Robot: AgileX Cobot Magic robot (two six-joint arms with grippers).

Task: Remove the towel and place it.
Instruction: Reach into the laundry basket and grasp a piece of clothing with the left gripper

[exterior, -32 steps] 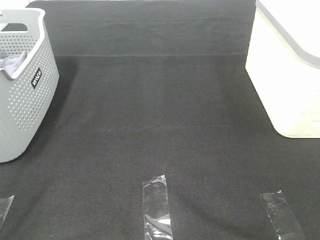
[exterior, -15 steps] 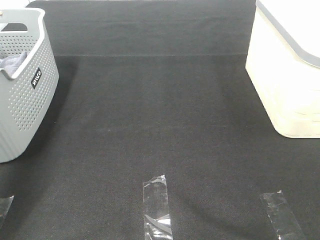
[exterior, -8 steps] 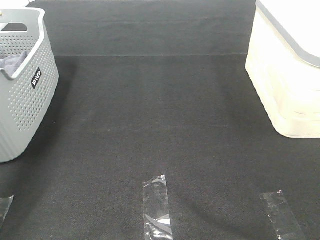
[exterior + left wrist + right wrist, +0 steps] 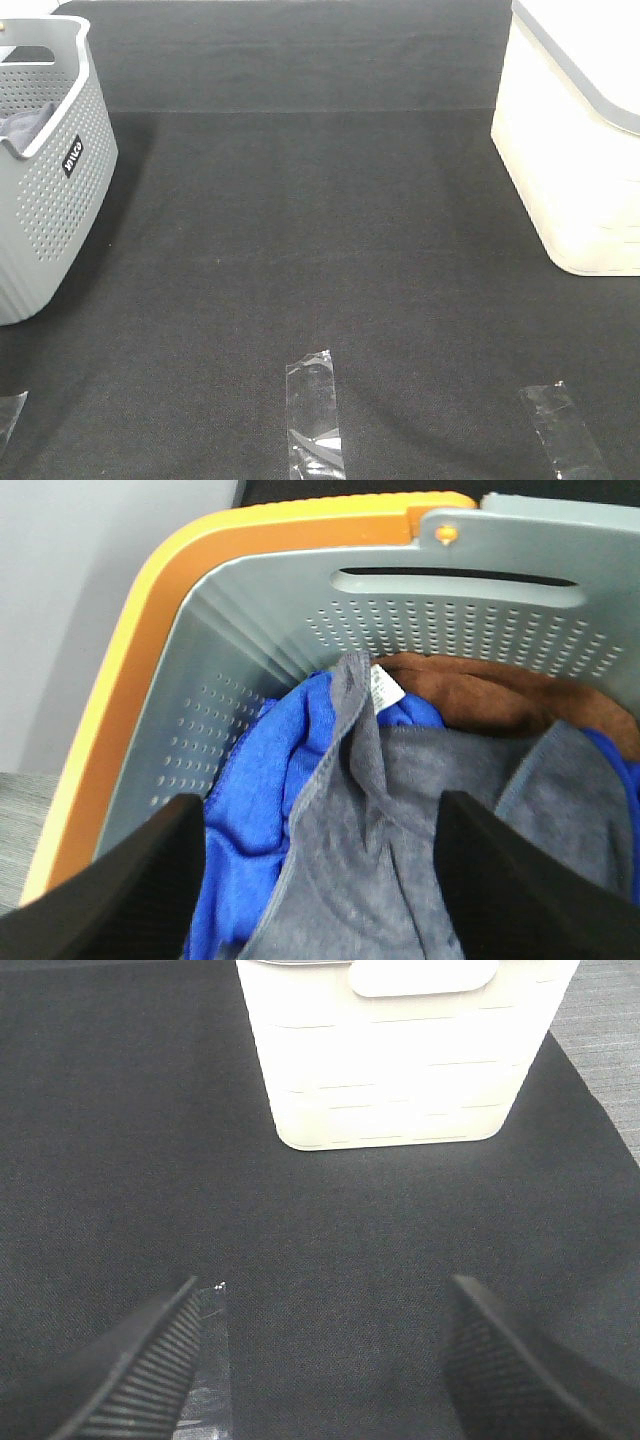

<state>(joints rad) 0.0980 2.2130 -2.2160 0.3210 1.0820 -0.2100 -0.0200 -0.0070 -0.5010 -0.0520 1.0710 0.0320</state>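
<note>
The towel [image 4: 400, 810] lies in the basket [image 4: 50, 200] (among other cloths [image 4: 250, 780]); well right of the basket stands a bin [image 4: 570, 170].

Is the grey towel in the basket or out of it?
In: the towel lies bunched inside the basket, beside a blue cloth.

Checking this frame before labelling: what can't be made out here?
Towel: left wrist view, lower part cut off by the picture's edge; full size unknown.
Brown cloth: left wrist view, mostly buried under the towel.
Grey basket: exterior high view, cut by the left edge; wall hides most contents.
White bin: exterior high and right wrist views, walls hide the inside.
</note>
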